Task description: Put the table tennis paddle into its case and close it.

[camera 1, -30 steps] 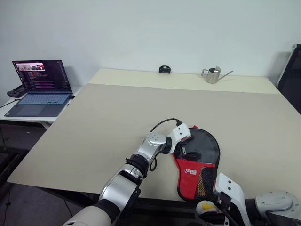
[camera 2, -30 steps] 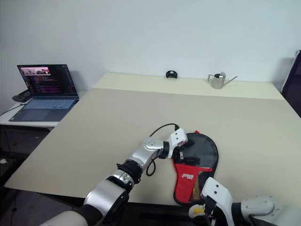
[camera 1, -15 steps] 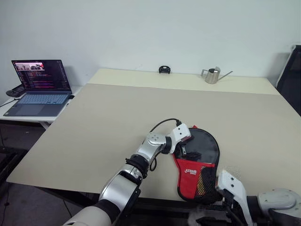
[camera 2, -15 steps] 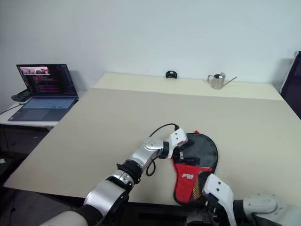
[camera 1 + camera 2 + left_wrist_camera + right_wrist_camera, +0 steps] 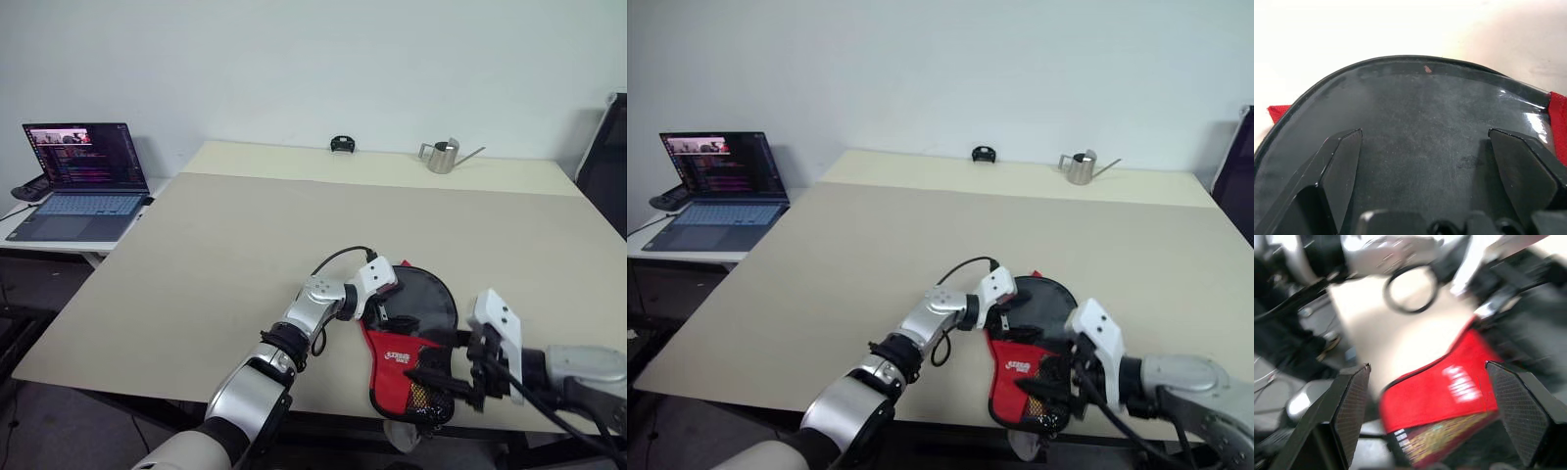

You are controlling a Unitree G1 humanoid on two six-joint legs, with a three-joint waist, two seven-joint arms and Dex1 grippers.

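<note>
The case [image 5: 411, 343] lies flat near the front edge of the tabletop [image 5: 245, 245]. It is black at the round end and red with a white logo and a mesh pocket nearer the robot. I can't pick out the paddle on its own; from here I can't tell if the round black part is the paddle's face or just the case.

The left gripper [image 5: 377, 304] sits at the case's left edge, where black meets red. Its jaws are spread wide, and in its wrist view the smooth black surface lies right under the fingers [image 5: 1337, 166]. It is not pinching anything.

The right gripper [image 5: 431, 377] is over the red mesh end near the table's edge. Its jaws are wide too, with nothing between them.

I think the closing step is in hand. To do it well, the left one should press gently and keep the case from sliding. The right one should find the zip pull, pinch it small and firm, and pull slowly along the edge. If it grabs the mesh, the case may bunch up or slip off the table.
</note>
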